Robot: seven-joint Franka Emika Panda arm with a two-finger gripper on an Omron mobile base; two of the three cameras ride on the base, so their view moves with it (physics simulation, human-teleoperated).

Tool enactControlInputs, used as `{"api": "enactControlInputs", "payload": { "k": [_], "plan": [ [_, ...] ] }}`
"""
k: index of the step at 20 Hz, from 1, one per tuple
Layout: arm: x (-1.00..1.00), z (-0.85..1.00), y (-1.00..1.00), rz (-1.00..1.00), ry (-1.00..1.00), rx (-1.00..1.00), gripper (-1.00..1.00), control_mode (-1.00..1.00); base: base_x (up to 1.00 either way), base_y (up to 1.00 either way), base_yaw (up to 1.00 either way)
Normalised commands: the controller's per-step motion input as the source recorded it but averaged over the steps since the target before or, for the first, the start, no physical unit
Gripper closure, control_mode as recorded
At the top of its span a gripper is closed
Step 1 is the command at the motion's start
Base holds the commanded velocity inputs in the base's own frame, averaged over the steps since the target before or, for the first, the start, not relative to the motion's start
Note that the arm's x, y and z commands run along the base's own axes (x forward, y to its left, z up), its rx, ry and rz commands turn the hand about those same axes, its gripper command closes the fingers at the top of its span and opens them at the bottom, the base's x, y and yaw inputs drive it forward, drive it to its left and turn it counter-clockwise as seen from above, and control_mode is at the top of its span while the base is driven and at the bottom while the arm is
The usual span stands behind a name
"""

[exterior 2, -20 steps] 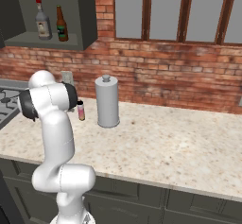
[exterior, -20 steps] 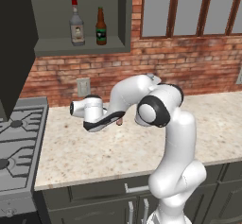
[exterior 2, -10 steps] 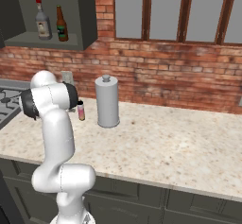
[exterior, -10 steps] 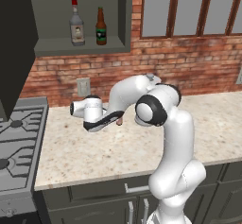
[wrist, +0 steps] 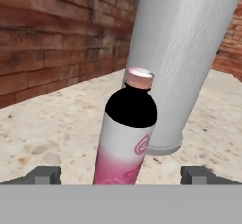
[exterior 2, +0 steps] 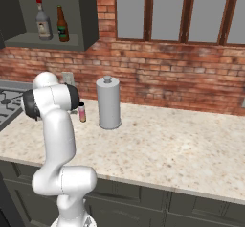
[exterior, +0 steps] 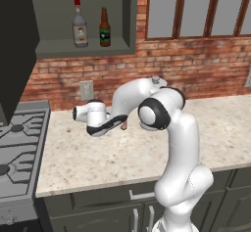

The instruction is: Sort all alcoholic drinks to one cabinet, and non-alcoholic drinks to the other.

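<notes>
A small pink bottle (wrist: 125, 138) with a black shoulder stands upright on the counter, between the two finger tips of my open gripper (wrist: 122, 176), which do not touch it. From the right base it shows as the same pink bottle (exterior 2: 82, 112), just past my arm. From the left base my gripper (exterior: 119, 124) reaches sideways to the pink bottle (exterior: 125, 126). The open wall cabinet (exterior: 83, 50) holds the grey red-capped bottle (exterior: 79, 28) and the brown beer bottle (exterior: 104, 28) upright on its shelf. The other cabinet is out of view.
A tall grey cylinder (exterior 2: 108, 104) with a knob on top stands on the counter right behind the pink bottle, close to it (wrist: 184, 53). A stove (exterior: 17, 148) is at the left. The brick wall (exterior 2: 167, 82) runs behind. A dark panel (exterior: 17, 45) hangs over the stove.
</notes>
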Motion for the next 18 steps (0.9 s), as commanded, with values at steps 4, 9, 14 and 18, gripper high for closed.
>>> {"api": "enactControlInputs", "payload": {
  "k": [4,9,14,18],
  "plan": [
    [0.0,-0.11,0.0,0.0,0.0,0.0,-1.0,-1.0,0.0,0.0,0.0],
    [0.0,-0.05,0.0,0.0,0.0,-0.01,-1.0,-1.0,0.0,0.0,0.0],
    [0.0,0.0,0.0,-0.01,0.0,-0.04,-1.0,-1.0,0.0,0.0,0.0],
    [0.0,0.0,0.0,-0.04,0.0,-0.05,-1.0,-1.0,0.0,0.0,0.0]
  ]
}}
